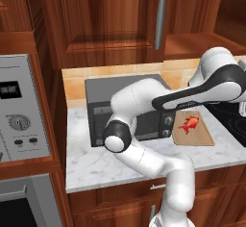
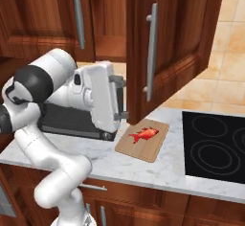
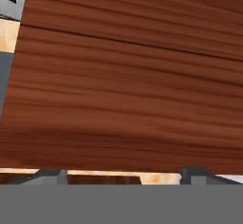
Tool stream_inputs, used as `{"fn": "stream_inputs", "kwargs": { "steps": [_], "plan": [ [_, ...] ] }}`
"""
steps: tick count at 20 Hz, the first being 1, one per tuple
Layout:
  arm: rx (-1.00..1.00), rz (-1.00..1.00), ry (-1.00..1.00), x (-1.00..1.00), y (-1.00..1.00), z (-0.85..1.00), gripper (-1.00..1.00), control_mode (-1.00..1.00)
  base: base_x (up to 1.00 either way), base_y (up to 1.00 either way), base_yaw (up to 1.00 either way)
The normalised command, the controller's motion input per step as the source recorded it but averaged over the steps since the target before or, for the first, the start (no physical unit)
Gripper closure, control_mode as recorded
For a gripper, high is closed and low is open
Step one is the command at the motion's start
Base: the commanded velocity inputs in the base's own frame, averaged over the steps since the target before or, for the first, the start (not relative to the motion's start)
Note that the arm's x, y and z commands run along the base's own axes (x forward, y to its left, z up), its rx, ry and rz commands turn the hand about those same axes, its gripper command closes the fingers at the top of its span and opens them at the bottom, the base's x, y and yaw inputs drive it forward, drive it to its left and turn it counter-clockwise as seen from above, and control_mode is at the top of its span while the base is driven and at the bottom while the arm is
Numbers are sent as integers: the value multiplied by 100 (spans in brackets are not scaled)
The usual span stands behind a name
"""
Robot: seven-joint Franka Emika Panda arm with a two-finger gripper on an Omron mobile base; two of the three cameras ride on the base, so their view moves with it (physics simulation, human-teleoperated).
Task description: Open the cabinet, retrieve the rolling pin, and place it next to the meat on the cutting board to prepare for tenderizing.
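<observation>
pincer (image 3: 123,173) open right up against cabinet (image 2: 172,38) door, meat (image 2: 143,135) on cutting board (image 2: 155,149)

Marble countertop (image 2: 167,165): toaster oven (image 1: 103,107), cutting board (image 2: 153,146).

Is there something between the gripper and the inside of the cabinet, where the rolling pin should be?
No. The half-open cabinet door stands right in front of the gripper; its wood fills the hand view. The opening lies beside it, and no rolling pin is visible there.
</observation>
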Motion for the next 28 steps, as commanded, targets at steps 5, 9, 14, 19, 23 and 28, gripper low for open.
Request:
{"fn": "stream_inputs", "kwargs": {
  "steps": [5, 9, 14, 19, 23, 28],
  "plan": [
    [3, -13, 0, -28, -100, -5, -100, -100, 0, 0, 0],
    [4, -8, 0, -19, -98, 0, -100, -100, 0, 0, 0],
    [3, -2, -6, -7, -41, 4, -100, -100, 0, 0, 0],
    [0, -2, -17, -38, 51, 7, -100, -100, 0, 0, 0],
    [0, -4, -13, -30, 71, 20, -100, -100, 0, 0, 0],
    [-2, -1, -14, -9, 68, 40, -100, -100, 0, 0, 0]
  ]
}}
